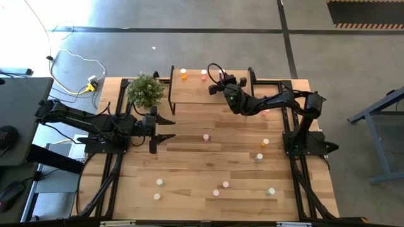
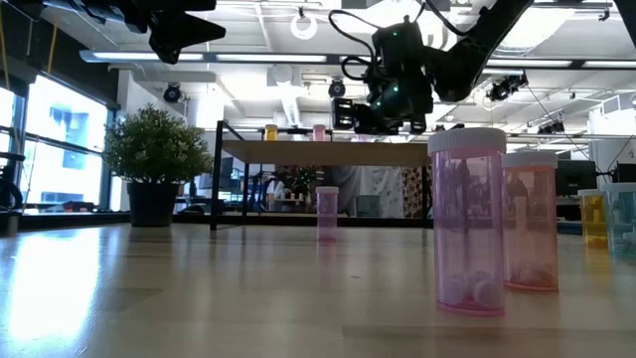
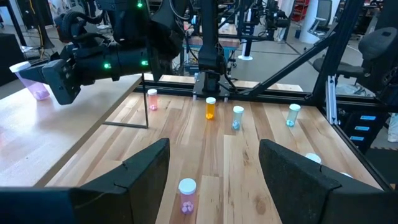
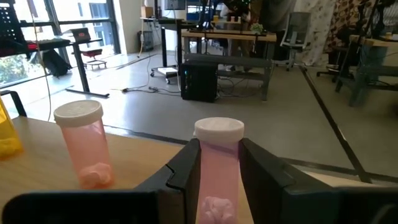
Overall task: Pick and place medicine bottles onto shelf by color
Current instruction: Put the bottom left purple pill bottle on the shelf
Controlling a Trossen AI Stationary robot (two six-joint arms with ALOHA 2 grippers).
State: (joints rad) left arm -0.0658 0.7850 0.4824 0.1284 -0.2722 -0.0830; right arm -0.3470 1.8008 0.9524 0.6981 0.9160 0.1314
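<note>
Pink bottle (image 4: pixel 218 163) between right gripper's (image 4: pixel 217 168) fingers (image 4: pixel 186 171)

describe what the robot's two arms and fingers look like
Both arms are dark, nearly black, jointed metal. The right arm carries looping black cables and small green lights near its wrist. The left arm ends in two broad, dark, wedge-shaped fingers.

The right hand (image 4: pixel 219 171) clamps a pink bottle (image 4: pixel 217 168) beside another pink bottle (image 4: pixel 84 146).
</note>
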